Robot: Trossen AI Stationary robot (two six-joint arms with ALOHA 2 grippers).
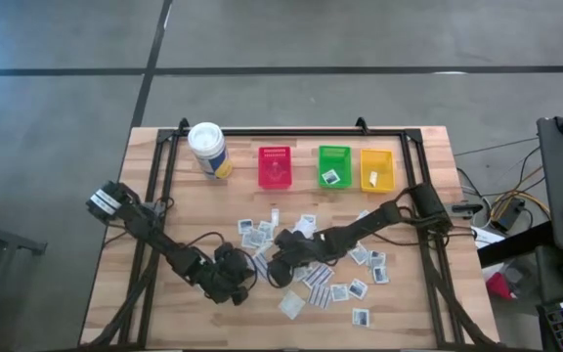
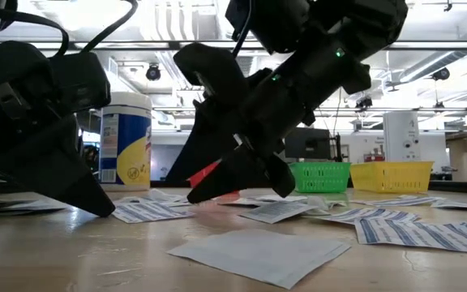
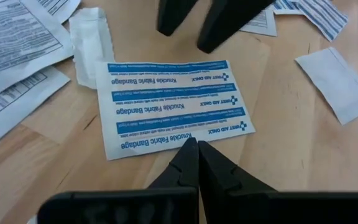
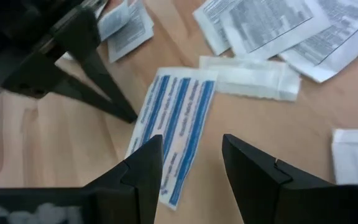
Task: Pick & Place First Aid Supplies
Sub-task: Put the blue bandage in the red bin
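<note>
Reading "Knuckle Fabric Bandage": blue-striped packet (image 3: 174,107).

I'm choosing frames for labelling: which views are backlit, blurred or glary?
Low view: both arms are near-black silhouettes against bright ceiling lights, and the nearest white packet is soft. Left wrist view: the bandage packet print is legible. Right wrist view: slightly soft. High view: even light, no glare.

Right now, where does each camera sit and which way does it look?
High: above the table, looking down; both arms, bins.
Low: at tabletop height, looking level; both grippers, canister.
Left wrist: over the bandage packet; shut left gripper.
Right wrist: over the same packet; open right gripper.
Both wrist views share that packet.
</note>
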